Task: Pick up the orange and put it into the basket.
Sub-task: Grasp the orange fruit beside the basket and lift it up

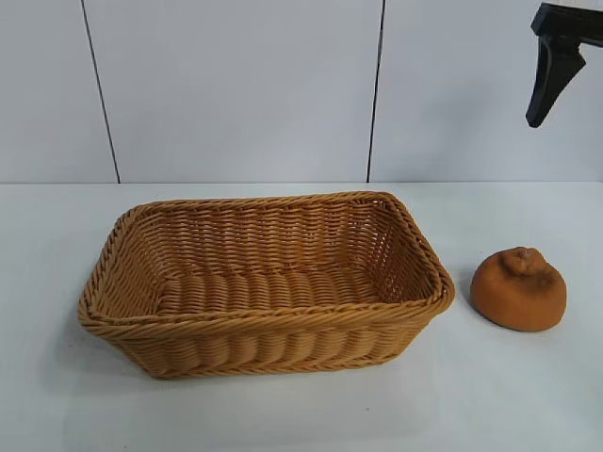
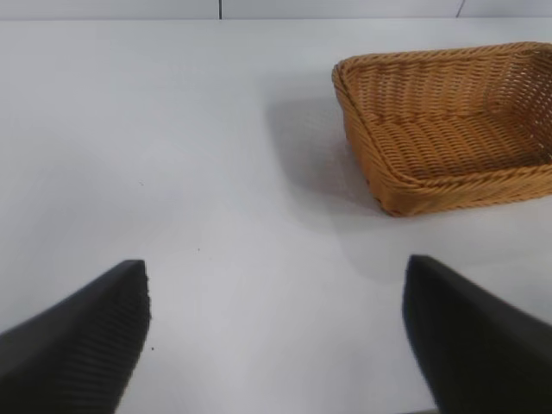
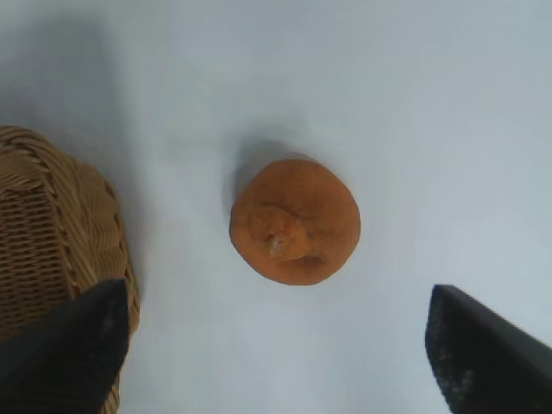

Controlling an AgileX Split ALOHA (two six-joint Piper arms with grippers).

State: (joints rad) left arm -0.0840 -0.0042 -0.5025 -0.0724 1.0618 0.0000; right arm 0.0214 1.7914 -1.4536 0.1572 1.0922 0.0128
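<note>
The orange [image 1: 519,290], a dull brownish-orange lump with a knobby bump on top, sits on the white table just right of the basket [image 1: 141,325]. The tan wicker basket is empty. My right gripper [image 1: 548,89] hangs high above the orange at the top right, open and empty. In the right wrist view its open fingers frame the table with the orange [image 3: 294,221] below and the basket's rim [image 3: 103,203] at one side. My left gripper [image 2: 276,302] is open and empty over bare table, away from the basket [image 2: 379,172].
A white tabletop [image 1: 528,395] meets a white panelled wall [image 1: 236,94] behind. Nothing else stands on the table.
</note>
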